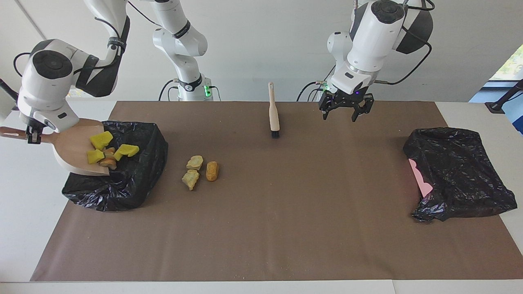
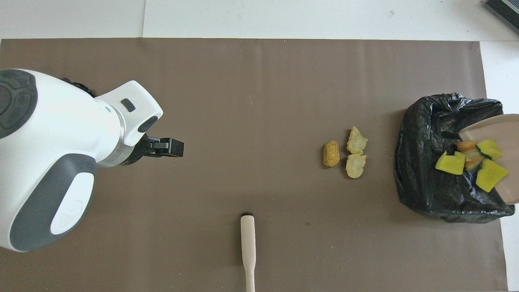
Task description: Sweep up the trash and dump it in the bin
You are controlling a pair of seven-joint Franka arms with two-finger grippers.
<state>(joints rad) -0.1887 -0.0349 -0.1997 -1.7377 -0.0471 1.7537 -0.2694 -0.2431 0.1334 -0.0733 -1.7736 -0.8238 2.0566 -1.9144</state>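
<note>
My right gripper (image 1: 32,134) is shut on the handle of the tan dustpan (image 1: 69,151) (image 2: 499,125). The pan tilts down over the black-bagged bin (image 1: 122,183) (image 2: 425,170). Yellow trash pieces (image 1: 101,140) (image 2: 450,163) and a striped chunk (image 1: 108,161) lie at the pan's lip over the bin's mouth. Three tan lumps (image 1: 195,162) (image 2: 331,153) lie on the mat beside the bin. The brush (image 1: 273,112) (image 2: 248,243) has its bristles on the mat and its handle toward the robots. My left gripper (image 1: 344,114) (image 2: 162,147) hangs open and empty over the mat.
A second black bag with a pink edge (image 1: 453,171) sits at the left arm's end of the table. Fine crumbs speckle the brown mat (image 1: 286,212).
</note>
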